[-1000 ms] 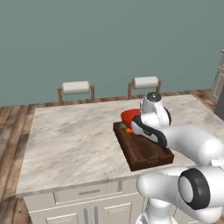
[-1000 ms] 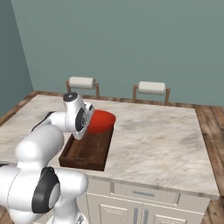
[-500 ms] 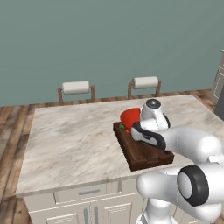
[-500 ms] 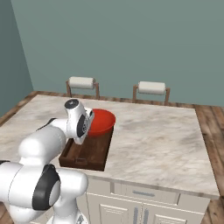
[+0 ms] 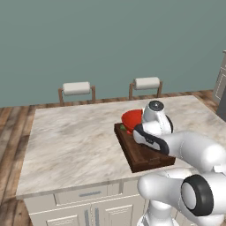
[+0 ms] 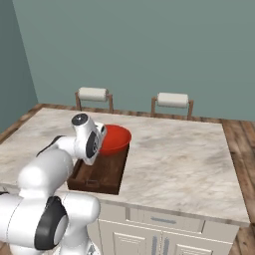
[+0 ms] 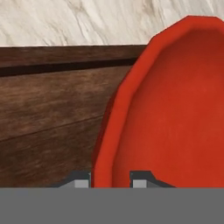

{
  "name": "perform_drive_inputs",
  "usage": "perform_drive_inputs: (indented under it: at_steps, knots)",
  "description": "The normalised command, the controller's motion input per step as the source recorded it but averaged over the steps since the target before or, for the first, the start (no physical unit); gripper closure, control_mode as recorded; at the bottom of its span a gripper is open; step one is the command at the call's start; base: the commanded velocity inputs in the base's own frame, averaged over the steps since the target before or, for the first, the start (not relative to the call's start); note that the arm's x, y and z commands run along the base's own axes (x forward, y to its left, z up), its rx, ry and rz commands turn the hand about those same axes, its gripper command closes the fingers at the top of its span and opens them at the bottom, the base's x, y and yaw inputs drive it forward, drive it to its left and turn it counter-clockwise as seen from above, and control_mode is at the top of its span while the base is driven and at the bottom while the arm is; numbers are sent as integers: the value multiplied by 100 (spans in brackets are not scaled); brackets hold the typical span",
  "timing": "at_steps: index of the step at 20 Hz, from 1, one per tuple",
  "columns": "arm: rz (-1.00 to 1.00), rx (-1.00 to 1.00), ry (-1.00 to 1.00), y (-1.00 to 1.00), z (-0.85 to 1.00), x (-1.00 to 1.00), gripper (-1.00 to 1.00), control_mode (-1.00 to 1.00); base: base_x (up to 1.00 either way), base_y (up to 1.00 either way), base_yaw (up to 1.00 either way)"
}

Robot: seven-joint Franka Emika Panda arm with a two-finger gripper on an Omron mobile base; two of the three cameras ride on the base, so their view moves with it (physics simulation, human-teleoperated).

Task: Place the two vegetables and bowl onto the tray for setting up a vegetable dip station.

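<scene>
Gripping the red bowl [image 7: 175,109] by its rim, your gripper [image 7: 111,178] holds it tilted over the wooden tray's [image 5: 143,154] far end on the marble worktop [image 5: 75,141]; something green [image 5: 122,128] peeks beside it.

Bowl [image 6: 115,139] blocks the tray's [image 6: 99,177] far end; near half stands open.

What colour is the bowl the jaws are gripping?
Red-orange, plain and smooth. The bowl shows best in the hand view.
</scene>
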Motion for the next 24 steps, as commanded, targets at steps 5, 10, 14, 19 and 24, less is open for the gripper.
perform_drive_inputs:
  at_steps: [5, 10, 14, 19, 24]
  knots:
    - [1, 0, -16, 0, 7, -39, 100, -100, 0, 0, 0]
    - [2, 0, -17, 0, 0, -36, 100, -100, 0, 0, 0]
    - [3, 0, -18, 0, 0, -28, 100, -100, 0, 0, 0]
    - [2, 0, -14, 0, 0, -30, 100, -100, 0, 0, 0]
    - [3, 0, -1, 0, 0, -37, 100, -100, 0, 0, 0]
